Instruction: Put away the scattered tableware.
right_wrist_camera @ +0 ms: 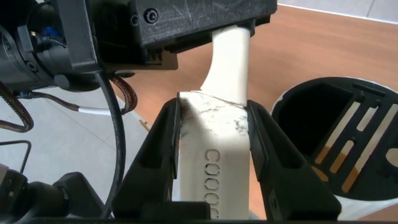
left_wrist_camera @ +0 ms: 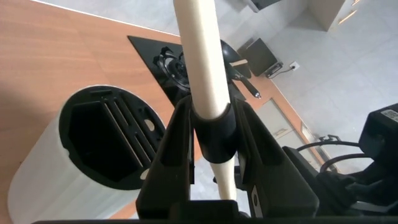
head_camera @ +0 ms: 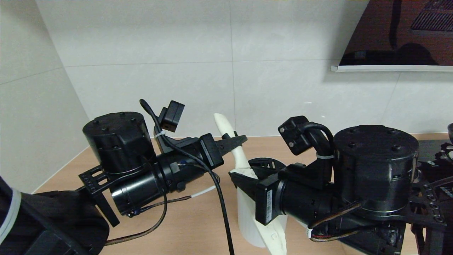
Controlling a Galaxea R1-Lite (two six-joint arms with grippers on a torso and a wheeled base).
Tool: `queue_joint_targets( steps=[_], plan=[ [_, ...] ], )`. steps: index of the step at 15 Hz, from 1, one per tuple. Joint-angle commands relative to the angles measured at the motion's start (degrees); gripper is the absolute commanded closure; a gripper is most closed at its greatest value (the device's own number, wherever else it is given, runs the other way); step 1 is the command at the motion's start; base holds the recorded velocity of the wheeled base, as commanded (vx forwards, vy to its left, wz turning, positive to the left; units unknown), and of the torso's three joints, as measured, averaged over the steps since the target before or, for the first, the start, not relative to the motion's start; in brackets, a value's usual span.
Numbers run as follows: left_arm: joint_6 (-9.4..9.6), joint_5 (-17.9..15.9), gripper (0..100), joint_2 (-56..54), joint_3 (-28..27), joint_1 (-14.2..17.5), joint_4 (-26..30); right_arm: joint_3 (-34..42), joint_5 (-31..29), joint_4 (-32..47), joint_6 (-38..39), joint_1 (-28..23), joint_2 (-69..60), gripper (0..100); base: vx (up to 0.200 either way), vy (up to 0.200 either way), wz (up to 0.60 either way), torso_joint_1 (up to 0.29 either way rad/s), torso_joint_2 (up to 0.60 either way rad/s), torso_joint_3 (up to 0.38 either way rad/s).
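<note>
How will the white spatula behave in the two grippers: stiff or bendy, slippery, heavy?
The white spatula is probably stiff: it runs straight between the left gripper and the right gripper without sagging. Its smooth handle may slip, so a firm hold seems wise. It looks thin, so likely light.

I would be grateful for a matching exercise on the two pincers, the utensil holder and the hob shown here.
Things:
1. left pincer
2. right pincer
3. white cylindrical utensil holder with black dividers
4. black hob

States or places:
A. stands upright on the wooden counter
B. shut on the flat wide end of the cream plastic spatula
C. lies at the counter's right end
D. shut on that spatula's round handle

Pairs: 1-D, 2-B, 3-A, 4-C.
</note>
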Motion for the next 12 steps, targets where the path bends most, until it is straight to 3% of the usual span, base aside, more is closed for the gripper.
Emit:
queue_joint_targets(
  steps=[1,7,9,10,12],
  plan=[
    [-0.07,0.1,100,-0.1,-0.2,0.0,0.0,0.0,-0.1,0.1,0.0,0.0,0.1,0,0.0,0.0,0.0,0.0,0.0,0.0],
    [-0.07,0.1,100,-0.3,-0.5,-0.1,0.4,0.1,-0.1,0.1,0.0,-0.3,-1.3,0,0.0,0.0,0.0,0.0,0.0,0.0],
    [0.02,0.8,100,-1.3,-1.2,0.0,0.7,0.1,0.0,0.3,-0.1,-2.7,-3.5,0,0.0,0.0,0.0,0.0,0.0,0.0],
    [0.02,1.5,100,-2.4,-1.9,0.0,2.0,0.1,0.0,0.7,-0.2,-4.1,-4.3,0,0.0,0.0,0.0,0.0,0.0,0.0],
    [0.11,7.7,100,-6.6,-7.4,0.1,11.3,-0.8,0.5,0.9,-1.1,-10.2,-7.6,0,0.0,0.0,0.0,0.0,0.0,0.0]
  ],
)
